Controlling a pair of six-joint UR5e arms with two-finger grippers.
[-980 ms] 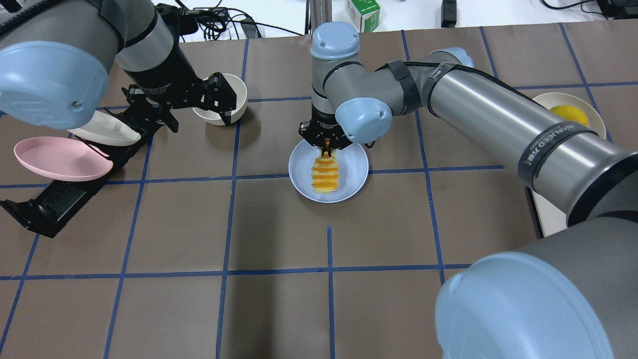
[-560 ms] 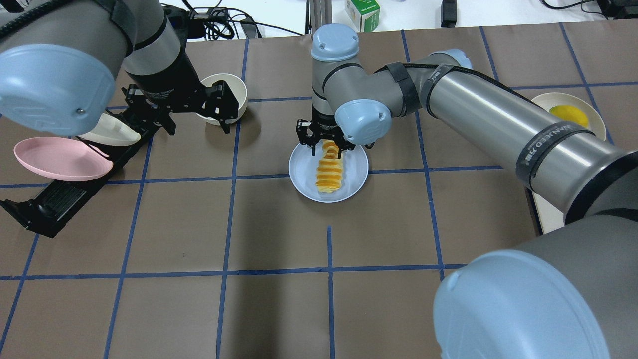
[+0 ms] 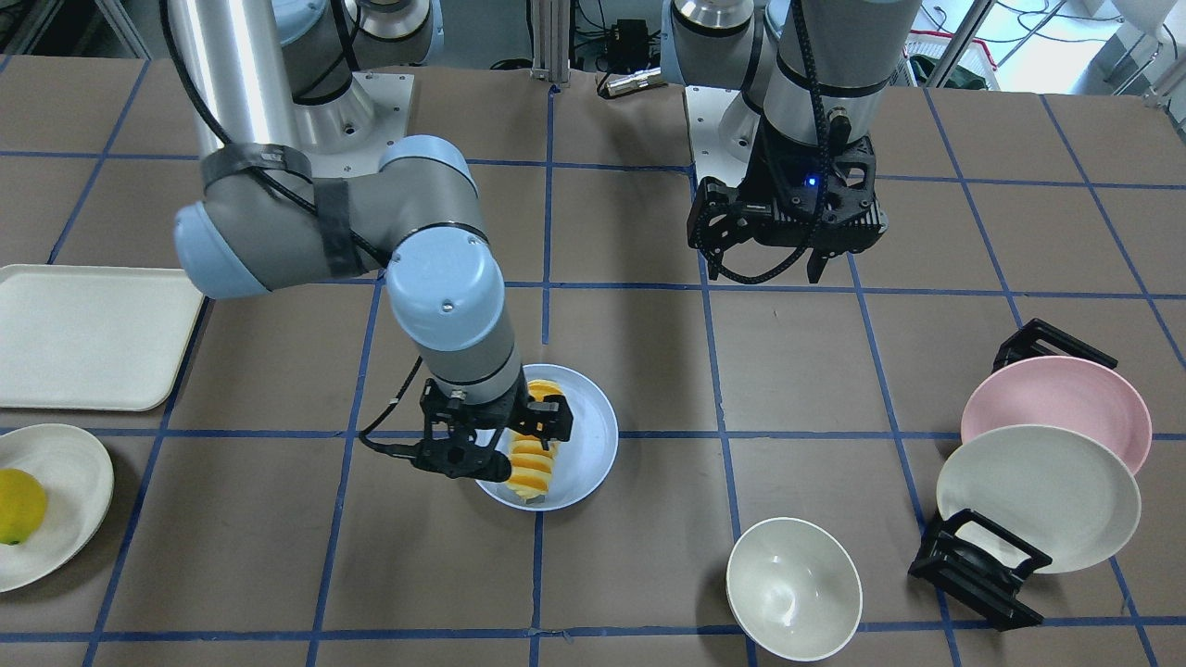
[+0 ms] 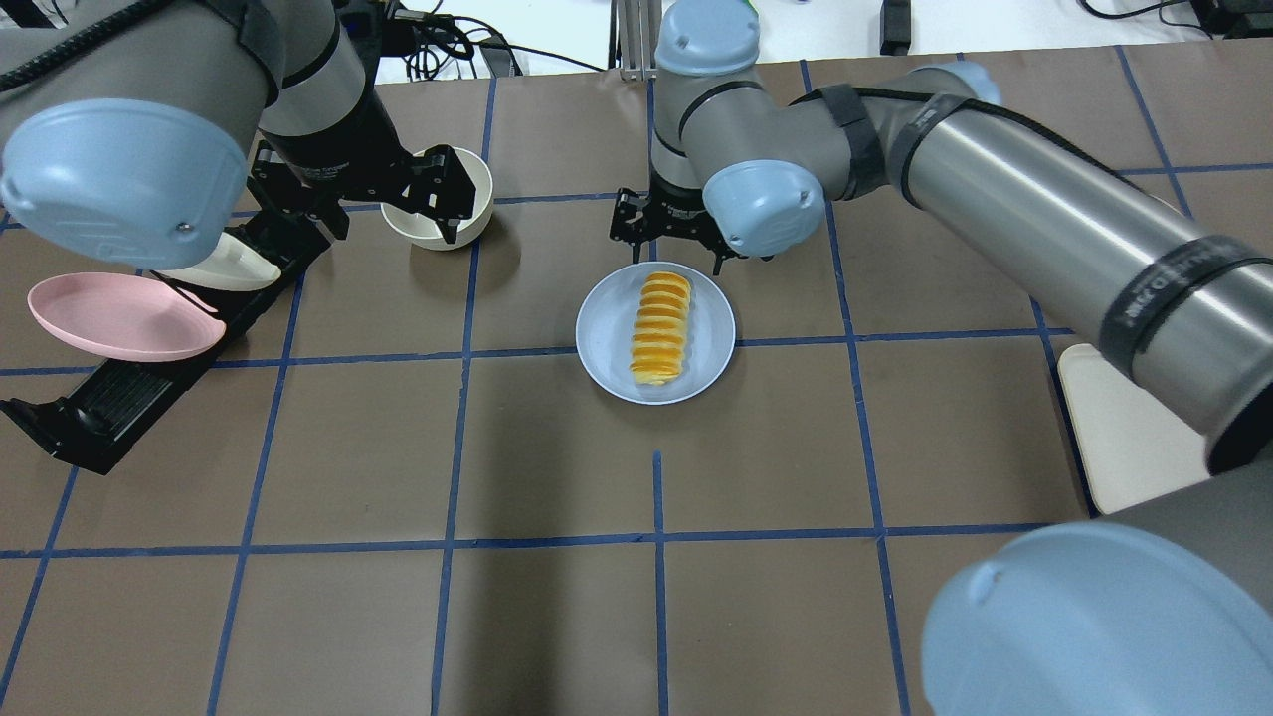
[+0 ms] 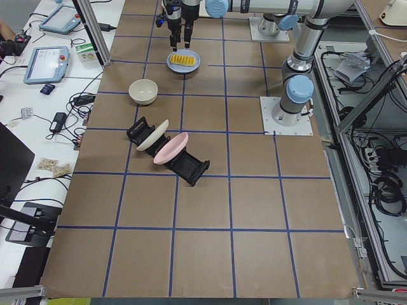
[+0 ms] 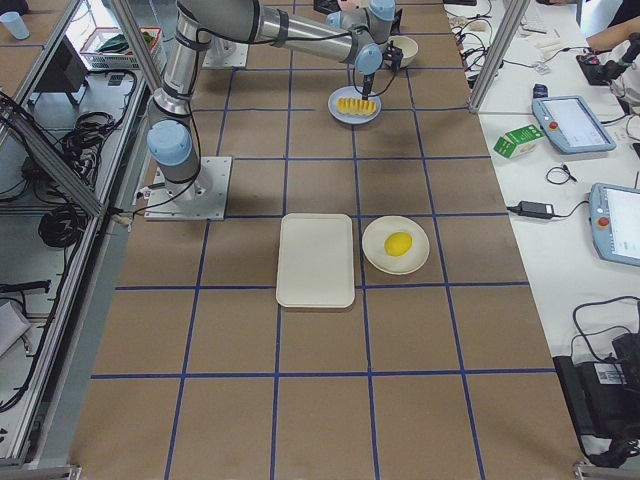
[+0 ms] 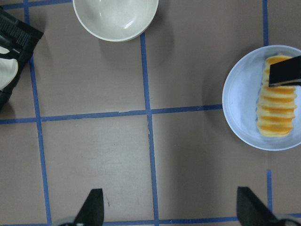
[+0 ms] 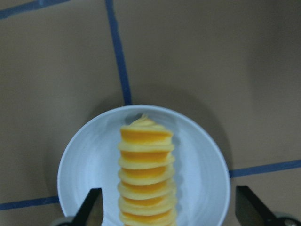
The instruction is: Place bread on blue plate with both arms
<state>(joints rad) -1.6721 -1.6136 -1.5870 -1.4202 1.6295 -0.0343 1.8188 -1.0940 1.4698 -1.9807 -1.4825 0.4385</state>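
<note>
Bread [image 4: 658,328] lies lengthwise, fitting inside blue plate [image 4: 607,348]; right gripper [image 4: 668,244] over plate's rim, spread apart, empty; left gripper [image 3: 764,269] well off plate, likewise apart.

bread [image 8: 146,174]: near end cut by the right wrist view's lower edge, slightly blurred; partly behind the right gripper [image 3: 500,445] in the front-facing view
blue plate [image 7: 240,108]: cut by the left wrist view's right edge
right gripper: mostly under its own wrist cap [image 4: 764,207] in the overhead view
left gripper [image 7: 172,209]: only two fingertips show at its wrist view's lower edge
cream bowl [image 4: 475,184]: partly behind the left gripper from overhead
cream-white plate [image 4: 224,267]: mostly under the left arm [image 4: 119,179]
lemon [image 3: 17,505]: cut by the front-facing view's left edge
side views: jaws too small to read
</note>
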